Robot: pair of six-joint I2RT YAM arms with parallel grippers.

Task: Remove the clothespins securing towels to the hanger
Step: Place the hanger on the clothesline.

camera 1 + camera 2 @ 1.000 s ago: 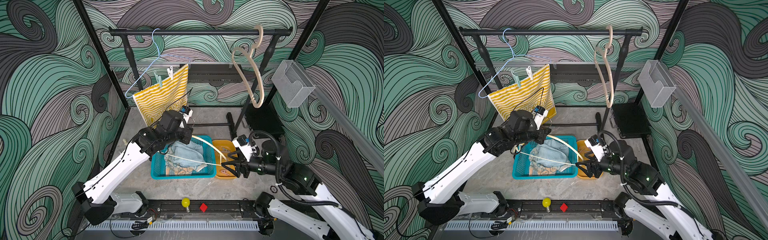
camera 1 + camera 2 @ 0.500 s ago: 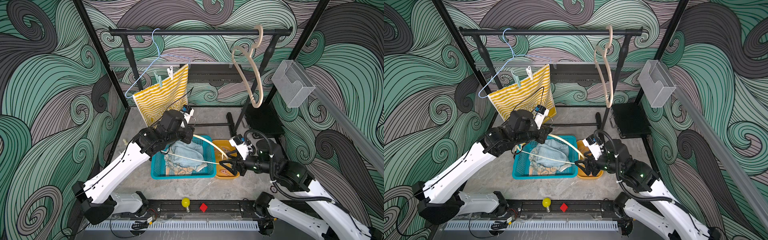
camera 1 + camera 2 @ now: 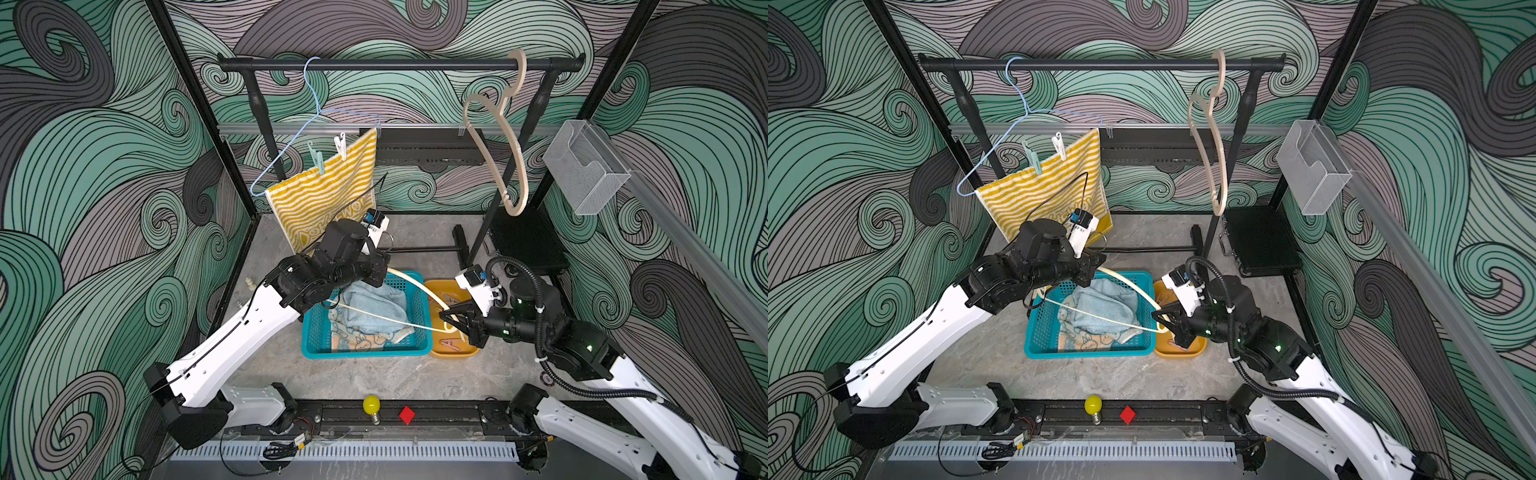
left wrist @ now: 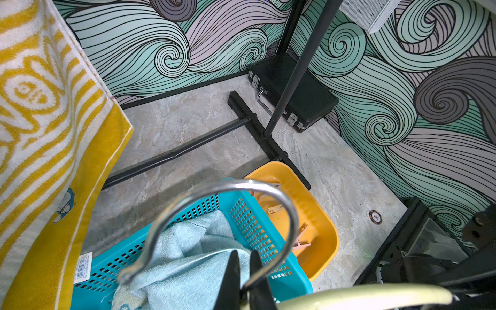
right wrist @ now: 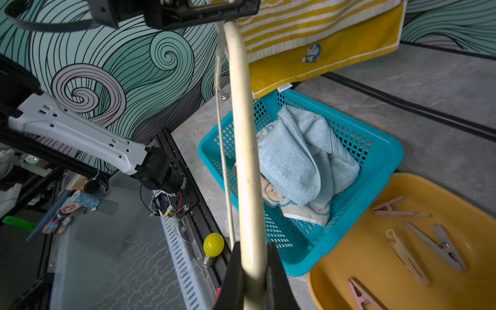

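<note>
A bare cream hanger (image 3: 409,286) (image 5: 243,134) is held in the air above the teal basket (image 3: 365,353). My left gripper (image 3: 384,266) (image 4: 243,253) is shut on the neck of its metal hook (image 4: 268,188). My right gripper (image 3: 451,322) (image 5: 252,247) is shut on the tip of its arm. The light-blue towel (image 3: 374,305) (image 5: 295,161) and the bunny towel (image 3: 361,338) lie in the basket. The yellow striped towel (image 3: 328,195) hangs on a blue wire hanger (image 3: 286,148), held by a mint clothespin (image 3: 318,160) and a white clothespin (image 3: 341,145). Several clothespins (image 5: 440,247) lie in the orange tray (image 3: 453,353).
A black rail (image 3: 399,64) spans the back, with a wooden hanger (image 3: 515,145) on its right end. A black case (image 3: 528,241) sits back right, below a grey mesh wall bin (image 3: 586,166). A yellow bulb (image 3: 371,405) and a red block (image 3: 407,414) lie at the front edge.
My right gripper moved left from over the orange tray to the cream hanger's arm tip and closed on it. The left arm has held still.
</note>
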